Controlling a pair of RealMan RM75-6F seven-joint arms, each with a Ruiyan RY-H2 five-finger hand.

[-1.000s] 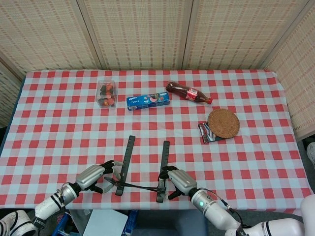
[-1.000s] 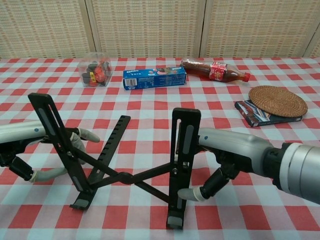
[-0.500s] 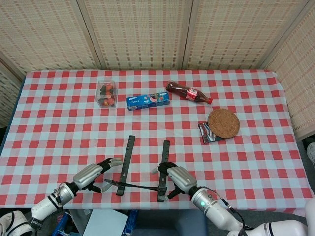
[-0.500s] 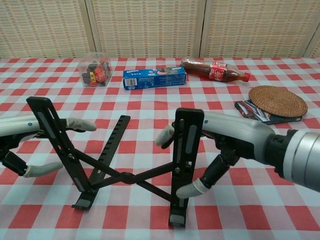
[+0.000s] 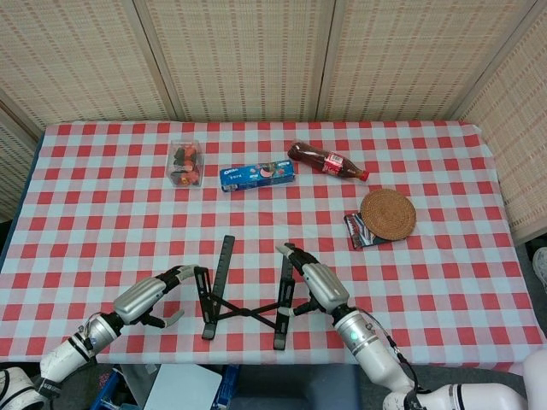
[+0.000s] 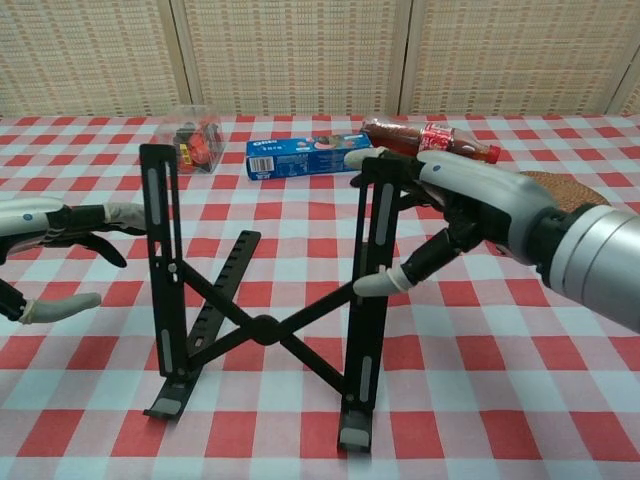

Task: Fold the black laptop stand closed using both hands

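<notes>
At the near edge of the red-and-white checked tablecloth point(image 5: 102, 222), the robot's grey left hand point(image 5: 147, 298) sits just outside the left upright of the black metal folding laptop stand point(image 6: 262, 330). Its fingers point(image 6: 120, 214) are spread wide, the upper ones reaching toward the top of that upright, a lower one hanging free below; whether any actually touches the bar I cannot tell, but nothing is clasped. The placement looks meant to fold the bar down flat.

The stand is near the table's front edge, between the two hands, propped open: two slotted flat bars rise nearly vertical, joined by thin crossed struts that meet at a round pivot, with small hooked feet on the cloth. Its finish is matte and hard-edged.

The grey right hand point(image 6: 470, 205) is spread wide around the top of the right upright, thumb tip against the bar's side and the other fingers over its head, but it does not clasp that upright, probably meaning to fold it down too.

Further back lie a clear plastic box of dark and red pieces point(image 5: 185, 162), a blue rectangular biscuit packet point(image 5: 258, 176), a dark cola bottle with a red label point(image 5: 328, 161) on its side, and a round woven straw coaster point(image 5: 388, 213) atop a flat dark packet point(image 5: 361, 231).
</notes>
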